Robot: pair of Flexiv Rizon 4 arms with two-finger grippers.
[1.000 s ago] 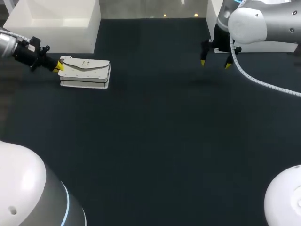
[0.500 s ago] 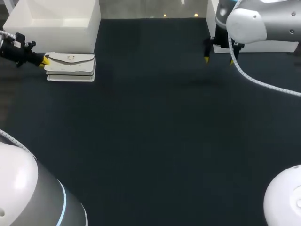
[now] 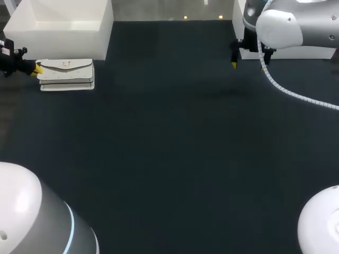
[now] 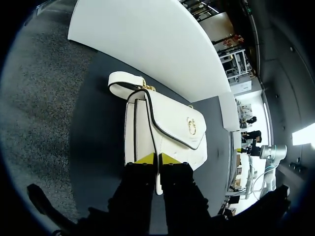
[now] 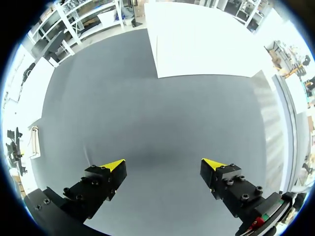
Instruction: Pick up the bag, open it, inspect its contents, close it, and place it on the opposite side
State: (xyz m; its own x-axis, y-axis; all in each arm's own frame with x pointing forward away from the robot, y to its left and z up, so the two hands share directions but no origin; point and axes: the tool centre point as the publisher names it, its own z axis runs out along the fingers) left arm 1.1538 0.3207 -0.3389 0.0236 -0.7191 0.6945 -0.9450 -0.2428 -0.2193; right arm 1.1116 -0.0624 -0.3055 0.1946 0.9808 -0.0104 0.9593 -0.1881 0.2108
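A white handbag (image 3: 66,74) with a flap and a gold clasp lies at the table's far left, beside a white box (image 3: 63,24). My left gripper (image 3: 36,69) is shut on the bag's left end. The left wrist view shows both yellow tips pinching the bag's (image 4: 167,130) edge, with my left gripper (image 4: 157,158) close together on it and the strap (image 4: 123,81) curled at the bag's far end. My right gripper (image 3: 248,64) hangs open above the far right of the table. Its fingers (image 5: 110,166) stand wide apart with nothing between them, my right gripper (image 5: 165,164) over bare mat.
A large white box stands behind the bag at the far left, and another white box (image 3: 296,52) sits at the far right under my right arm. The dark mat (image 3: 175,148) covers the table between them. The table's left edge is close to the bag.
My left gripper has dragged the bag leftward toward the table's left edge, alongside the white box. My right gripper has drawn back slightly toward the far right.
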